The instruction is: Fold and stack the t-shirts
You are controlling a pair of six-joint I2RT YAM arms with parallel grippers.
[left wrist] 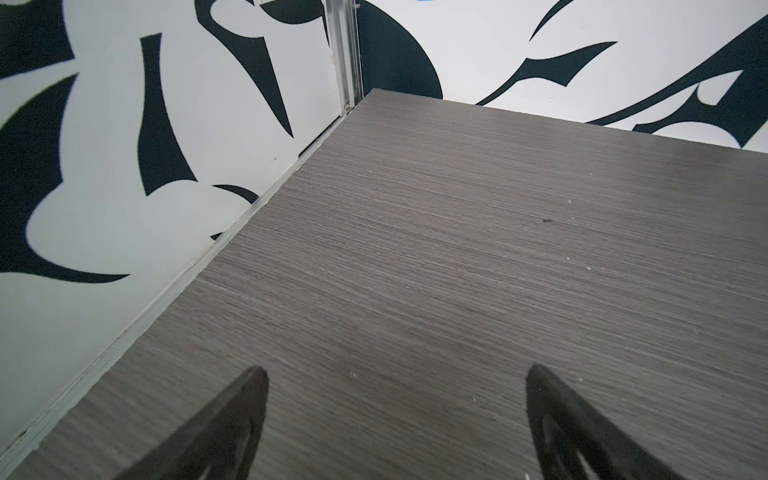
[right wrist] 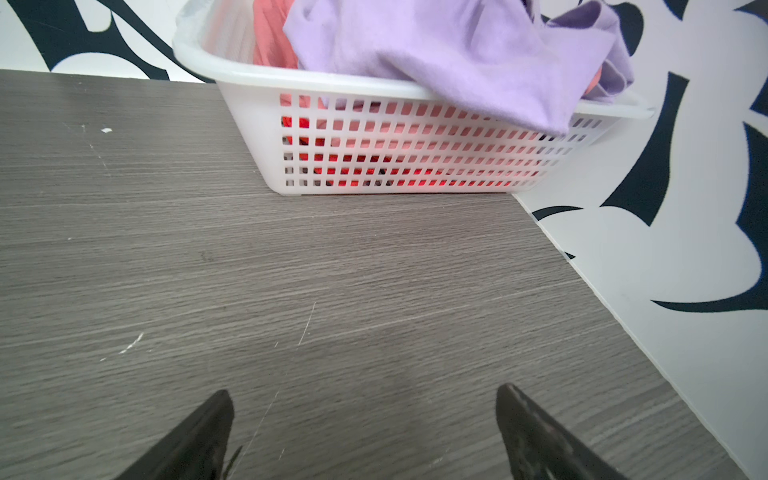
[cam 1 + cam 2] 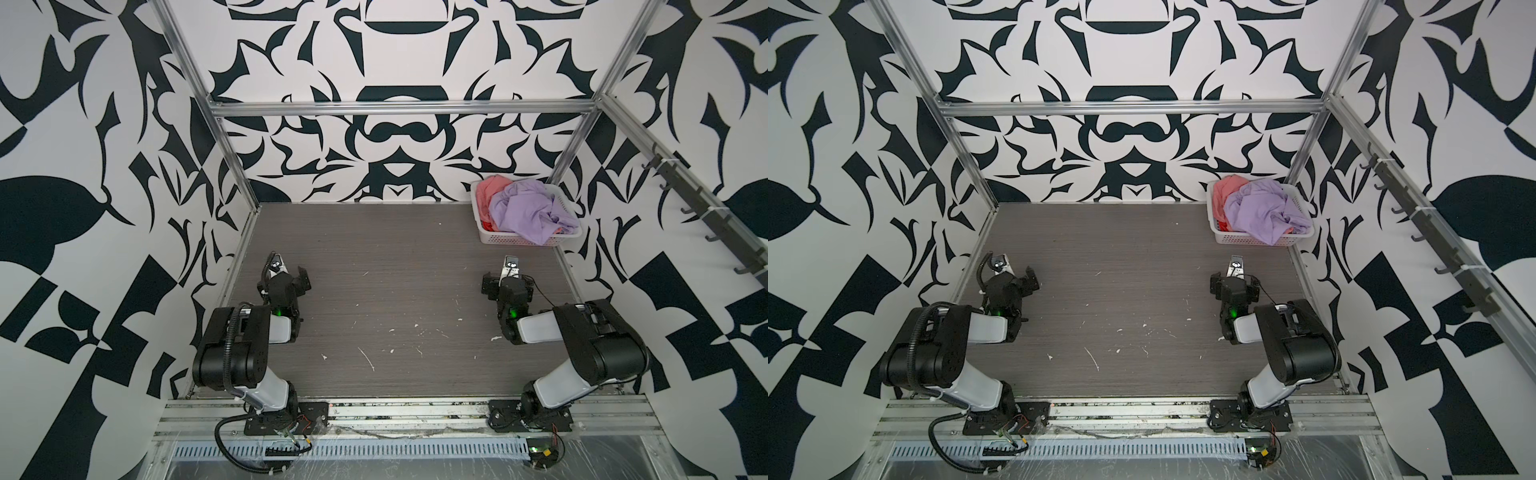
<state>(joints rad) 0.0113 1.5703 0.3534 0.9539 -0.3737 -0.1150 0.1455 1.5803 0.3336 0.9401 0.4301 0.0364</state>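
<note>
Jaws of the left arm [image 3: 249, 345] and right arm [image 3: 582, 340] are held spread wide and empty over the desk [image 3: 374, 257]. The t-shirts [image 3: 528, 210] are heaped in the white basket [image 3: 498, 237] at the far right desk corner, with the lavender one uppermost.

The grey wood-grain tabletop [image 3: 374, 249] looks matt and finely lined, with pale scratches and flecks. The white perforated plastic basket [image 2: 249, 137] is smooth with a faint sheen, while the lavender cloth tee [image 2: 436, 54] and salmon-pink cloth tee [image 2: 270, 41] look soft, matt and crumpled. The silver metal frame bars [image 3: 399, 109] have a dull brushed finish.
</note>
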